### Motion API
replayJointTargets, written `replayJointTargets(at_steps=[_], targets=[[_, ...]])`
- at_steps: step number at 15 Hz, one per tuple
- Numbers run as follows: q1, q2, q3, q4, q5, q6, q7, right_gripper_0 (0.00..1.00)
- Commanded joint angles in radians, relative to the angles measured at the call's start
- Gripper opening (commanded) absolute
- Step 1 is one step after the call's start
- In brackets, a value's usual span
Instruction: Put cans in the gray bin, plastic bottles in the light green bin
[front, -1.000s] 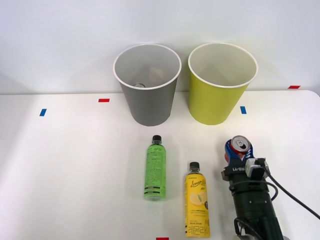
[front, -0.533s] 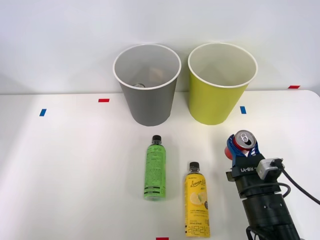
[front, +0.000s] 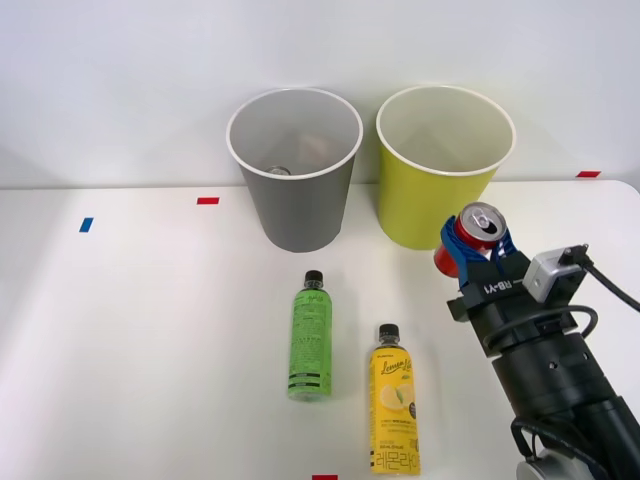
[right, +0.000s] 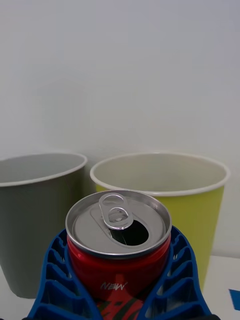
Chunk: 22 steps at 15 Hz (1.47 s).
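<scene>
Red can (front: 472, 240) sits clamped between the right gripper's (front: 476, 250) blue jaws, held off the table at centre right, presumably for carrying to the gray bin (front: 294, 170) at upper centre.

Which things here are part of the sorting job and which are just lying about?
Job: can in the right end effector, gray bin, green bin, green-label bottle, lemon bottle.
Lying about: red tape, blue tape.
</scene>
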Motion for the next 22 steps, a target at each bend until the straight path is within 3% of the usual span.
replayJointTargets(at_steps=[1,7,14,19,22], targets=[[-0.093,-0.01,0.018,-0.003,-0.001,0.009,-0.048,0.0],[-0.357,0.04,0.024,-0.007,-0.014,0.26,-0.066,0.0],[-0.697,0.157,0.027,0.033,-0.017,0.723,-0.107,0.0],[-0.877,0.224,0.064,0.413,-0.014,0.423,-0.12,0.0],[-0.955,0.224,0.081,0.536,0.011,0.394,-0.124,0.0]])
